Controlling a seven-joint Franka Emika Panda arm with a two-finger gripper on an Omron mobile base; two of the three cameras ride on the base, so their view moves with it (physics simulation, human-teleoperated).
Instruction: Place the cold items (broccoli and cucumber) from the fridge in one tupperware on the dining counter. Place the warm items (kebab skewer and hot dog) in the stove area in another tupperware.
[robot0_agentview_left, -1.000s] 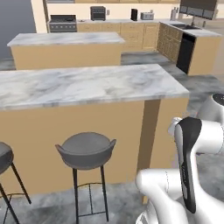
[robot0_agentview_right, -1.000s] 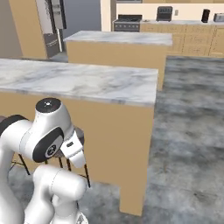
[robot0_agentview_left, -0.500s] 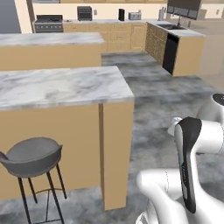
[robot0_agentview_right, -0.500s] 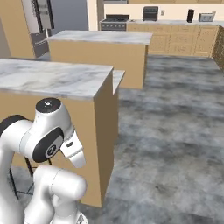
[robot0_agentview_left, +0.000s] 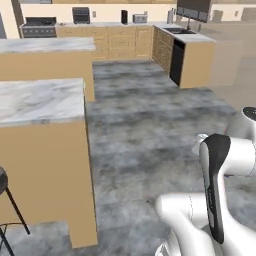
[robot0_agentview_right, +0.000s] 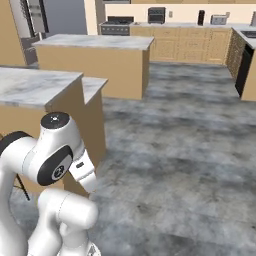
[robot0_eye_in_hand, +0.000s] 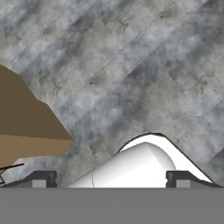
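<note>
Grey mottled floor (robot0_agentview_left: 145, 115) runs through the middle of your left base view. At 9 o'clock you have the marble-topped dining surface (robot0_agentview_left: 37, 100) on tan panels, with a dark stool (robot0_agentview_left: 4, 190) at 8 o'clock tucked beside it. A second marble island (robot0_agentview_left: 47, 45) lies behind it at 10 o'clock. Along the back wall at 12 o'clock sit wooden cabinets, with the stove (robot0_agentview_left: 37, 26) at 11 o'clock and a microwave (robot0_agentview_left: 81, 15) just beside it. A black dishwasher front (robot0_agentview_left: 176, 62) shows at 1 o'clock. The white arm (robot0_agentview_left: 220, 175) rises at 4 o'clock.

From the right base view, you see the dining surface (robot0_agentview_right: 35, 85) at 9 o'clock, the island (robot0_agentview_right: 95, 42) at 11 o'clock, and the fridge (robot0_agentview_right: 37, 17) at the far 10 o'clock corner. The stove (robot0_agentview_right: 117, 25) stands at 12 o'clock. None of the food items or tupperware can be made out at this range.

Your hand view looks down on the floor (robot0_eye_in_hand: 131, 65), with the tan corner of the surface (robot0_eye_in_hand: 26, 127) at 9 o'clock. The tool (robot0_eye_in_hand: 111, 179) has its two dark tips (robot0_eye_in_hand: 43, 178) set wide apart at 6 o'clock, holding nothing.
</note>
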